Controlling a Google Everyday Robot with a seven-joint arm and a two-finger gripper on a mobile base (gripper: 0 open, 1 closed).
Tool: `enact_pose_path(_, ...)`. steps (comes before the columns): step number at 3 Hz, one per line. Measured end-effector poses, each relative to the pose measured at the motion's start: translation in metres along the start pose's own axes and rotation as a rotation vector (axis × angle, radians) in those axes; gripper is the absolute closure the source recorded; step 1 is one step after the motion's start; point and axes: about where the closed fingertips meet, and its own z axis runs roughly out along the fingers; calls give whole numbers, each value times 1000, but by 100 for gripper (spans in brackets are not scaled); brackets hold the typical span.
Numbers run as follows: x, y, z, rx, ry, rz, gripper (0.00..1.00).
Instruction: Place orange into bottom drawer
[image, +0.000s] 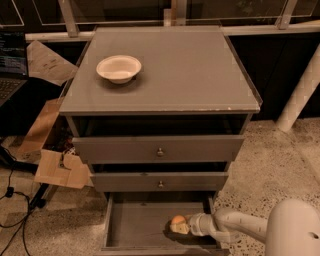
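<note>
The orange (178, 220) is small and round, sitting low inside the bottom drawer (135, 225), right of the drawer's middle. The drawer is pulled out as a wide shallow grey tray below two knobbed drawers. My gripper (179, 227) reaches in from the right on a white arm and is at the orange, which shows just above its tip. The orange seems to rest on or just over the drawer floor.
A white bowl (119, 68) stands on the cabinet top (200, 70) at the left. Cardboard pieces (57, 167) and cables lie on the floor to the left. A white post (300, 95) leans at the right. My white arm body (295, 230) fills the lower right corner.
</note>
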Motion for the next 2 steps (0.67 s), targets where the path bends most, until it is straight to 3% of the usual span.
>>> enact_pose_path(1, 0, 0, 0, 0, 0, 0, 0)
enact_pose_path(2, 0, 0, 0, 0, 0, 0, 0)
